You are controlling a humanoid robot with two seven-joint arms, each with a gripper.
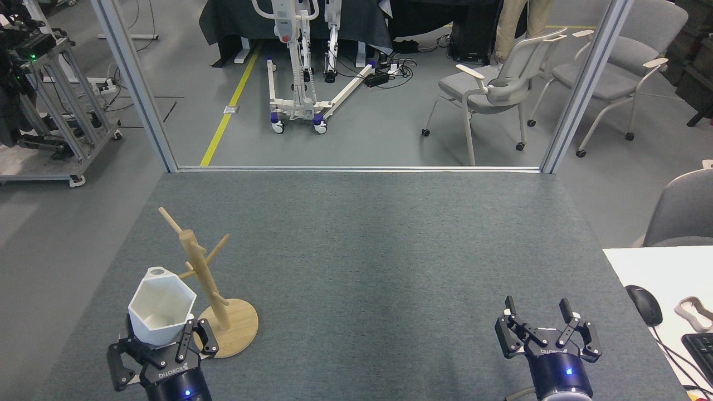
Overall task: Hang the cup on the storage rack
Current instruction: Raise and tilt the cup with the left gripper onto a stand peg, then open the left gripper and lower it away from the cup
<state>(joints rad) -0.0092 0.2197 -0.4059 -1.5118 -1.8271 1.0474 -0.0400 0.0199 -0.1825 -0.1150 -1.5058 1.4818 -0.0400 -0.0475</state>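
The white faceted cup (161,306) is upright at the lower left, its hexagonal mouth facing up and its holed tab (157,272) at the far rim. My left gripper (159,341) is shut on the cup's lower part from below. Just right of the cup stands the storage rack (201,273), a light wooden post with angled pegs on a round disc base (237,328). One low peg points toward the cup, and the cup's right edge nearly touches the post. My right gripper (539,314) hovers open and empty at the lower right.
The grey felt table (367,250) stretches far ahead and to the right. A white desk (652,267) with a black mouse (644,304) and keyboard adjoins the right edge. Chairs and a wheeled frame stand on the floor beyond the table.
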